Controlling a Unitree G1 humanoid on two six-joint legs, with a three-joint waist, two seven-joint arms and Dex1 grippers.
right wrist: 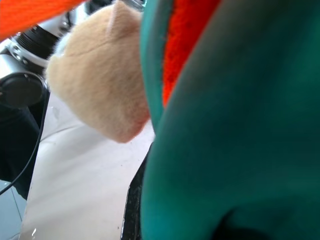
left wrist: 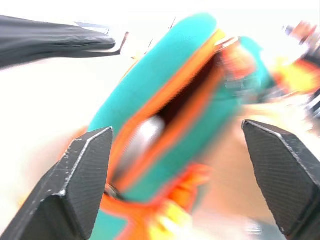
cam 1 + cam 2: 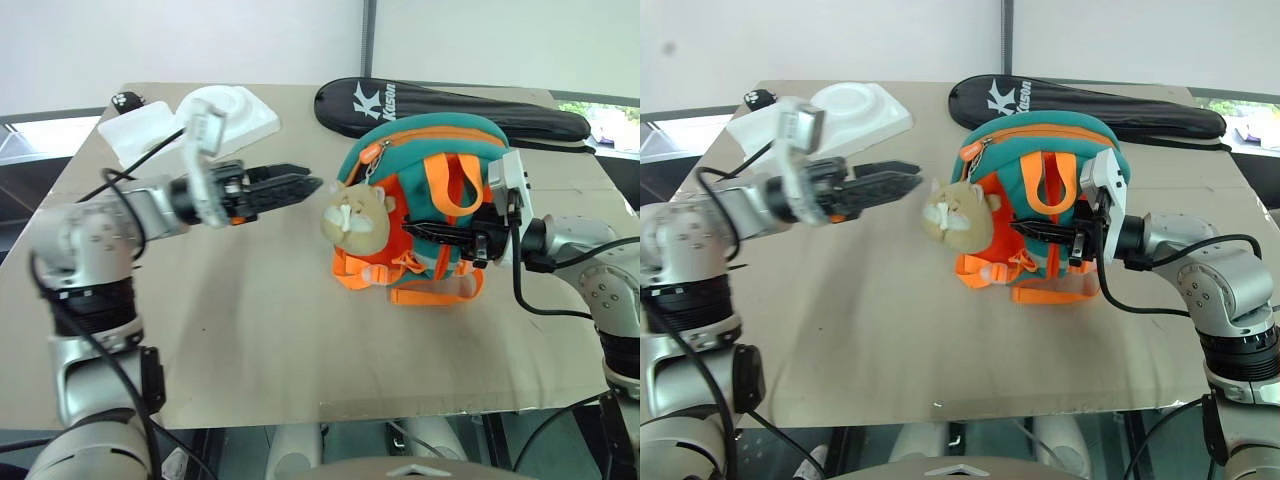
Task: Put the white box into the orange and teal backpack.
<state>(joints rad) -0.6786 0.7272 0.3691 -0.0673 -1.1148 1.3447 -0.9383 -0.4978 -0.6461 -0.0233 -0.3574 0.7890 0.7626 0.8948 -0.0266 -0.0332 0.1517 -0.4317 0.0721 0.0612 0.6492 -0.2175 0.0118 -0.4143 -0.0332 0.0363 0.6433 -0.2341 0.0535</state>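
Upright at mid-table: small rounded orange and teal fabric backpack (image 3: 1040,200), tan plush charm (image 3: 955,215) hanging off its left side. Clamped shut on its strap side, black-fingered right gripper (image 3: 1032,230). Left of the charm and apart from it, left gripper (image 3: 902,178), pointing at it. Behind, long black racket bag (image 3: 1090,105) and bulky white foam block (image 3: 855,108).

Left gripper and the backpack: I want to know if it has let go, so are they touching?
Apart. In the left eye view, bare table shows between the left gripper and the backpack; its fingers stand wide open.
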